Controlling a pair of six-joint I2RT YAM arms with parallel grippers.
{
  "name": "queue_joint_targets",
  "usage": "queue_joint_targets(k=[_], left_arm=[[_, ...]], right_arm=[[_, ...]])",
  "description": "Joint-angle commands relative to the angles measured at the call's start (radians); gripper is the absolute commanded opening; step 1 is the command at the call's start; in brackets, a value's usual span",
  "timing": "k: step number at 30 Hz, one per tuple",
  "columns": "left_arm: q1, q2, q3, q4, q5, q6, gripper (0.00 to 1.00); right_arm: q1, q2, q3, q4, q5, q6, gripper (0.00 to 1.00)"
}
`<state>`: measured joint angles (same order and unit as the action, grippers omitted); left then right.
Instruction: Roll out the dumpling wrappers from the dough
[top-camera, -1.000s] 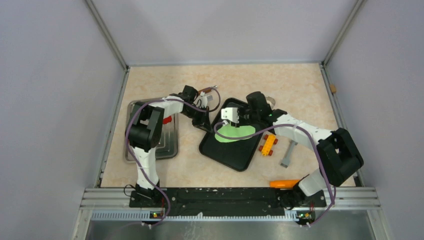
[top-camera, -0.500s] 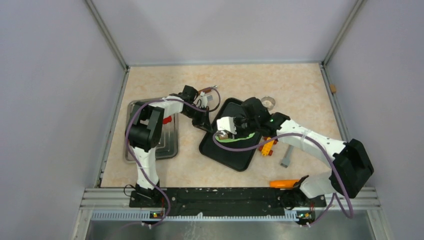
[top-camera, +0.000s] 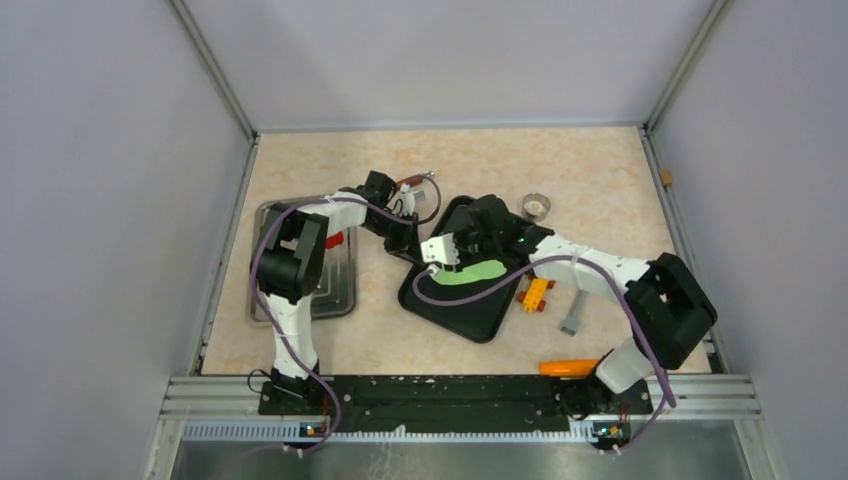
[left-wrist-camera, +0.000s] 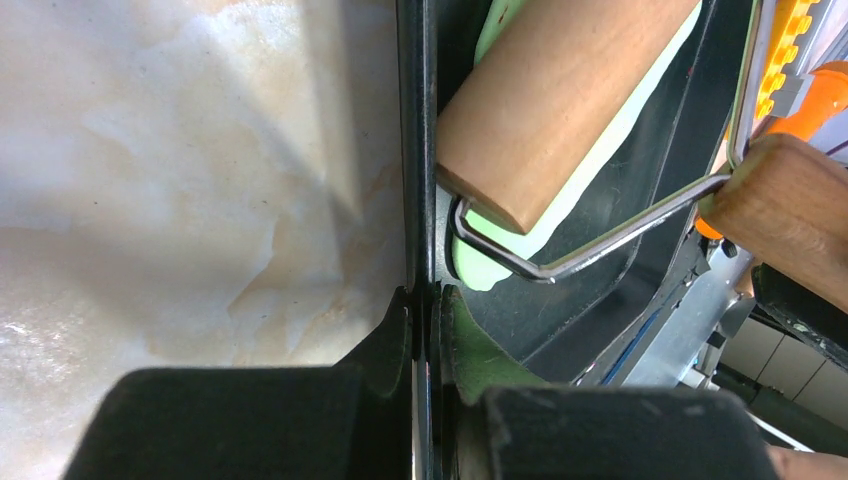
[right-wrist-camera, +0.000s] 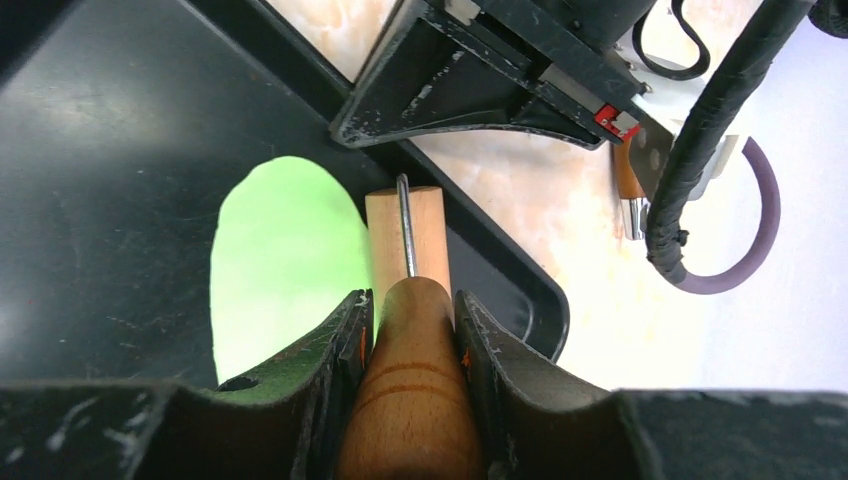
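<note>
Where the arms are bolted at the near edge, we see an orange, carrot-like piece (top-camera: 568, 367) lying on the beige marbled table (top-camera: 600, 170) beside the right arm's base. A little farther in lie a flat grey bar (top-camera: 577, 308) and, just left of it, a yellow-and-red toy brick (top-camera: 535, 293), which sits against the right rim of the black rectangular plastic tray (top-camera: 455, 312).

Inside this tray we find the dough (right-wrist-camera: 285, 250), a soft lime-green sheet pressed into a flat oval, lying about the tray's middle and reaching toward its left rim. Over its left end lies the small wooden rolling pin (left-wrist-camera: 555, 95), a round roller in a bent wire frame with a turned wooden handle; the roller touches the dough. The right gripper (right-wrist-camera: 412, 300) is clenched on that handle, a finger pressed against each side. The left gripper (left-wrist-camera: 420, 300) is pinched tight on the black tray's left rim, one finger outside and one inside.

To the left, well apart from the dough, a shallow silver metal tray (top-camera: 340, 290) sits under the left arm, with a small red piece (top-camera: 337, 239) on it. Farther back, a small metal ring cutter (top-camera: 537, 207) stands on the table just beyond the black tray's far corner, and a brown-handled tool (top-camera: 412, 181) lies behind the left wrist.
</note>
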<state>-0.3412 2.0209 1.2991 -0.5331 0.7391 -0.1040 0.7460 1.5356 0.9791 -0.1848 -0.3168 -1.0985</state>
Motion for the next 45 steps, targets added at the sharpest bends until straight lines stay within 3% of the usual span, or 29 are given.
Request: queue_joint_targets(k=[1, 6, 15, 22, 35, 40, 42, 45], left_arm=[[0.006, -0.016, -0.01, -0.032, -0.019, 0.02, 0.0], [0.005, -0.01, -0.012, -0.026, -0.013, 0.015, 0.0], [0.007, 0.021, 0.011, -0.024, 0.021, -0.001, 0.0], [0.024, 0.072, 0.059, -0.028, 0.058, -0.031, 0.0], [0.036, 0.153, 0.125, -0.044, 0.074, -0.045, 0.0], [0.036, 0.126, 0.14, -0.081, 0.042, -0.017, 0.0], [0.035, 0.094, 0.138, -0.089, 0.041, -0.004, 0.11], [0.036, 0.019, 0.126, -0.072, 0.057, 0.003, 0.36]], right_arm=[[-0.003, 0.084, -0.008, -0.081, 0.054, 0.002, 0.0], [-0.007, 0.085, 0.038, -0.099, 0.083, 0.016, 0.0], [0.01, -0.008, 0.007, -0.425, -0.083, 0.061, 0.0], [0.064, -0.041, 0.0, -0.649, -0.112, 0.079, 0.0], [0.094, -0.056, -0.053, -0.694, -0.188, 0.194, 0.0], [-0.002, -0.078, 0.115, -0.838, -0.241, 0.157, 0.0], [-0.069, -0.085, 0.229, -0.88, -0.269, 0.182, 0.0], [-0.185, -0.086, 0.373, -0.875, -0.336, 0.295, 0.0]])
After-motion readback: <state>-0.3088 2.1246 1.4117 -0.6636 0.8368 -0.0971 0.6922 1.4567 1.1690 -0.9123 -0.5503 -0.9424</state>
